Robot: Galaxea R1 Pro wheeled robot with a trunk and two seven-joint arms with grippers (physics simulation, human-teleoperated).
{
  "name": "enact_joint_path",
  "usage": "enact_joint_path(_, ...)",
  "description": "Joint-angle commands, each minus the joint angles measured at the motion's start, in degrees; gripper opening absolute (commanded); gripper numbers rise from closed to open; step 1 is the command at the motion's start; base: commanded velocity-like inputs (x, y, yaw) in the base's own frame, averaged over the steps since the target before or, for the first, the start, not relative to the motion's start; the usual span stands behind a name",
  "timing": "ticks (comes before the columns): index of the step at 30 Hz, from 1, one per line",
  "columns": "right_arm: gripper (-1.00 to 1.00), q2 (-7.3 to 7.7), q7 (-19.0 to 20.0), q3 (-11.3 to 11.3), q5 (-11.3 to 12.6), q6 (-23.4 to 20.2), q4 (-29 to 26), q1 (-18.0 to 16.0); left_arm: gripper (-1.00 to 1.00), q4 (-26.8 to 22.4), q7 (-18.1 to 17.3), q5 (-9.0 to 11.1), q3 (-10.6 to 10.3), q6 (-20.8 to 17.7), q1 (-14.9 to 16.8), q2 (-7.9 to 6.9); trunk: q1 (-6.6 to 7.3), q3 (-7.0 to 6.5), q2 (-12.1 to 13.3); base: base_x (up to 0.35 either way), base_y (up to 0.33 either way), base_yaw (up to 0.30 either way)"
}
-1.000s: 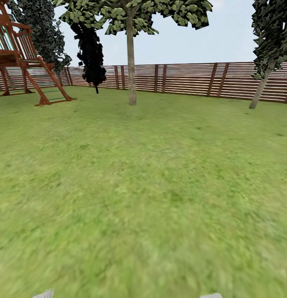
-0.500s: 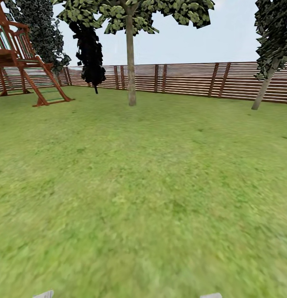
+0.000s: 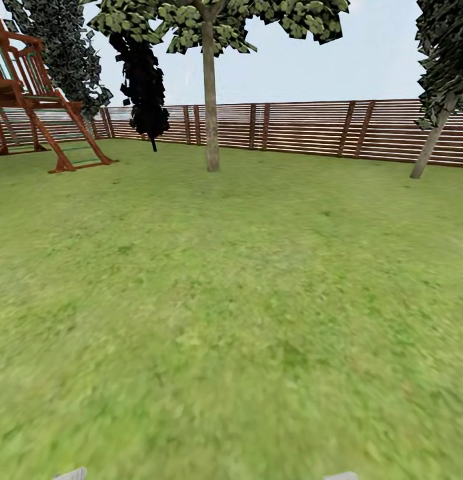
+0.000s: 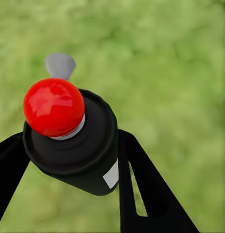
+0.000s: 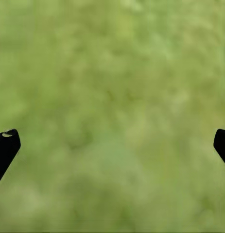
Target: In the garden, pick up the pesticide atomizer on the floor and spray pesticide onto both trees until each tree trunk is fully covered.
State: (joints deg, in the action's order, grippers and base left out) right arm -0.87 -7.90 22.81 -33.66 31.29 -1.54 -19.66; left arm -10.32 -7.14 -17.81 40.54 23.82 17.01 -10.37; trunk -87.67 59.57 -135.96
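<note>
Lawn (image 3: 231,300) ringed by slat fence (image 3: 305,127), robot w/ atomizer in hand, trees ahead.

Pesticide atomizer (image 4: 73,141), black body w/ red knob, sits clamped between left gripper (image 4: 68,170) fingers; pickup looks done. Right gripper (image 5: 112,145) is spread wide over grass, holding nothing. Nearest tree trunk (image 3: 211,100) is far ahead near fence, 2nd trunk (image 3: 431,143) at right; neither looks sprayed yet. Play frame (image 3: 38,100) stands left.
</note>
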Motion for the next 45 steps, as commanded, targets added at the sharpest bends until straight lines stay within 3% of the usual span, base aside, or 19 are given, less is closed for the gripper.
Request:
enact_joint_path(1, 1.00, -0.01, -0.4, 0.2, -0.6, 0.1, 0.0, 0.0, -1.00, 0.0, -0.3, -0.3, 0.5, 0.2, 0.0, 0.00, -0.02, 0.05, 0.0, 0.338, 0.000, 0.000)
enact_joint_path(45, 1.00, -0.01, -0.4, 0.2, -0.6, 0.1, 0.0, 0.0, -1.00, 0.0, -0.3, -0.4, 0.5, 0.2, 0.0, 0.00, -0.02, 0.05, 0.0, 0.338, 0.000, 0.000)
